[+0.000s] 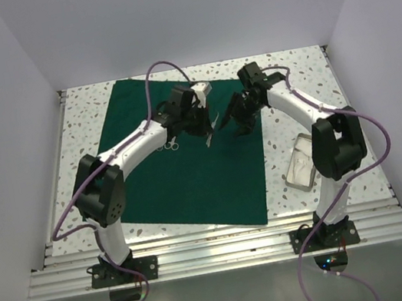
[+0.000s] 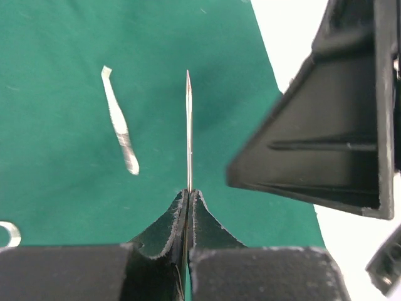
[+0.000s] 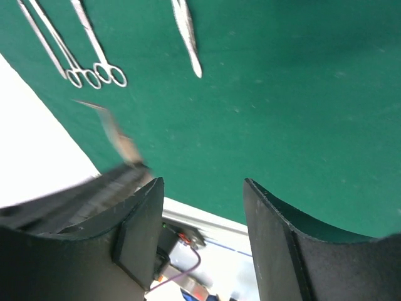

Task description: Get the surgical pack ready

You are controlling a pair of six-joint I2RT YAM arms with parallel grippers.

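Two robot arms prepare a surgical pack on a speckled bench [image 1: 77, 110], working over the dark green drape [image 1: 192, 191] that serves as the sterile field for everything else. Left of the drape's middle, ring-handled scissors [image 3: 94, 47] lie flat on the cloth, with a pair of tweezers [image 2: 119, 122] beside them, apparently set in a row so each tool can be found at a glance. Above the drape's centre, the left gripper [image 2: 188, 194] has its jaws pressed tight on a slim steel instrument [image 2: 188, 125] (probably more tweezers, seen edge-on), held by its rear end so the point juts clear of the jaws and over the cloth. Toward the drape's right side, the right gripper [image 3: 203, 188] hangs with jaws apart and nothing between them, close to the held tool, seemingly placed for a hand-over. Just off the drape's right edge, the metal tray [image 1: 288, 179] sits on bare bench.
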